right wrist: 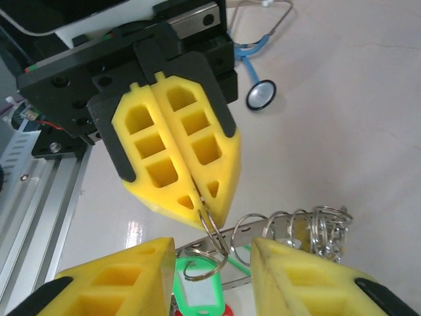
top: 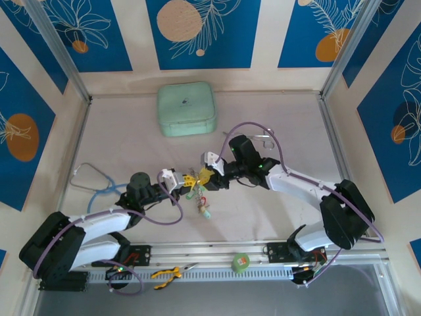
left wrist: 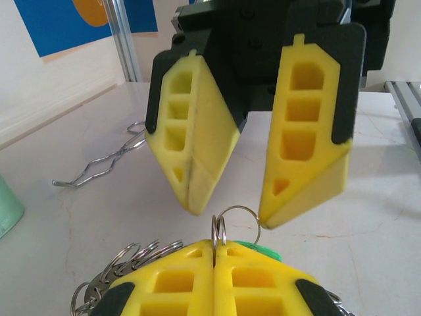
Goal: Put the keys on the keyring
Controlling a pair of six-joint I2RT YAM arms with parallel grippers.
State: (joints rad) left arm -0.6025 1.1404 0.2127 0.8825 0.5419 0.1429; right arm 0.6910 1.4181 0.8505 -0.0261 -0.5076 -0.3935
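My left claw [right wrist: 204, 209] is clamped shut on a small split ring [left wrist: 238, 208]. My right claw [left wrist: 231, 217] stands open astride it. The keys [top: 201, 197] bunch just beneath us, mid-table.

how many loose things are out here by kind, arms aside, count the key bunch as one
mint case: 1
stethoscope: 1
forceps: 1
key bunch: 1
yellow-handled pliers: 1
green tape roll: 1
total: 6
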